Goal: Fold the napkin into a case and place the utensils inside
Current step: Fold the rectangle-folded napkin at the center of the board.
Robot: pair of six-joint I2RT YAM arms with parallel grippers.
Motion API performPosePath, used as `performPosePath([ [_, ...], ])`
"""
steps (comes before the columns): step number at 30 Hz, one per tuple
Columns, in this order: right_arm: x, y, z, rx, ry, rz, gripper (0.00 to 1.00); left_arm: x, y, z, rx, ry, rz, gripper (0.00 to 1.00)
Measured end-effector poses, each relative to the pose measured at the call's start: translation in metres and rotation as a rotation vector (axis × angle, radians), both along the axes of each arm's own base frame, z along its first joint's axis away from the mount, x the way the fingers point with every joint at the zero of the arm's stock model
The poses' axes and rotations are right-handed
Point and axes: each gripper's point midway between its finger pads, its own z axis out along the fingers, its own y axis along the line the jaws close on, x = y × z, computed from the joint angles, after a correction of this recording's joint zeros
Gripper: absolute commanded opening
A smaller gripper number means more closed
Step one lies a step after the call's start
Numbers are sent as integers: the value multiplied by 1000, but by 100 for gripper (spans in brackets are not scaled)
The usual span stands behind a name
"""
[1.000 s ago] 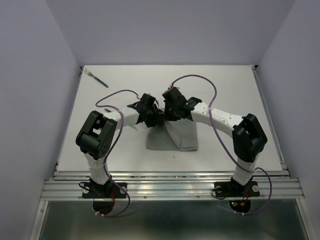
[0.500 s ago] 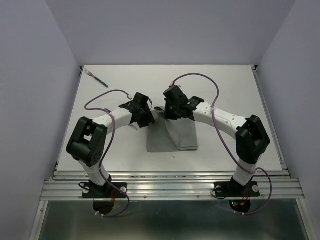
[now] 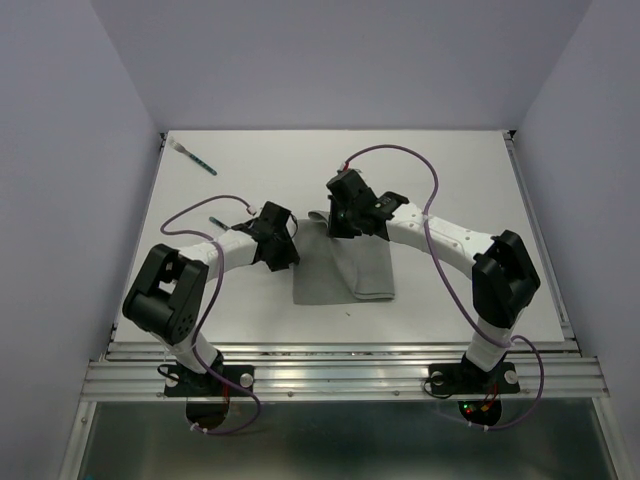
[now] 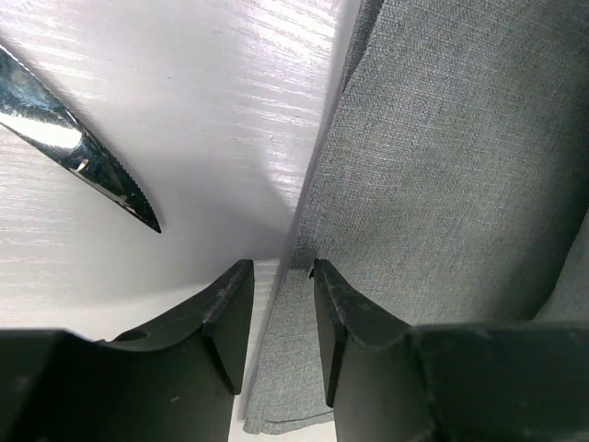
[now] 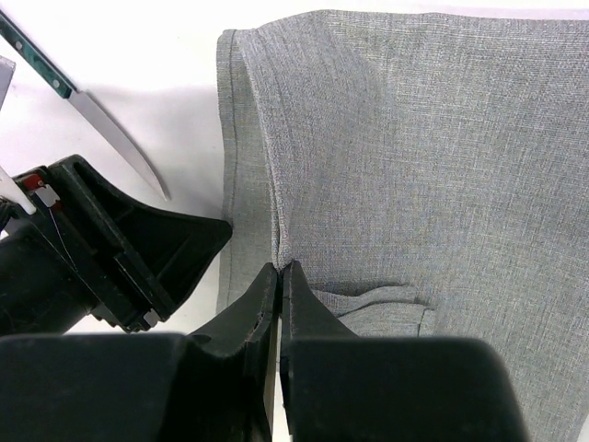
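- Since the earlier top view, the left gripper (image 3: pixel 284 252) had withdrawn from over the cloth toward 9 o'clock. Its arm partly hid a knife (image 3: pixel 220 221) on the table (image 3: pixel 450 180).
- The napkin (image 3: pixel 340 285) lay flat near the table centre, partly folded. A doubled layer occupied its 3 o'clock half.
- The right gripper (image 5: pixel 279 273) sat at the napkin's 12 o'clock edge. Its fingers were pressed together on a raised ridge of the grey cloth.
- The left gripper stood at the napkin's 9 o'clock edge. Its fingers (image 4: pixel 227 308) were a narrow gap apart and held nothing; the cloth hem passed beneath that gap.
- The knife lay just off the napkin toward 9 o'clock, apart from the cloth. Its pointed blade was aimed toward the napkin and its teal handle away from it.
- The second utensil (image 3: pixel 193 157) lay well apart at 10 o'clock, near the far left table corner.
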Motion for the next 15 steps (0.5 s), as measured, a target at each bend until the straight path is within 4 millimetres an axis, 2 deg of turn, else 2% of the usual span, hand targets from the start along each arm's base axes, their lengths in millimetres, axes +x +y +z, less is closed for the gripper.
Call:
performPosePath([
  [3,0,1,1,2,0,1,1,0,0,0,-4,-7,-1,35],
  [5,0,1,1,3,0,3,1,-1,-1,-1,-12,-9,-8,26],
  [8,0,1,1,2,-1,4,1,-4,-6,-2,-26,-6,-26,22],
  [15,1,0,1,-4,-5,5,1,-21,-41,-4,-80,6,-111,17],
])
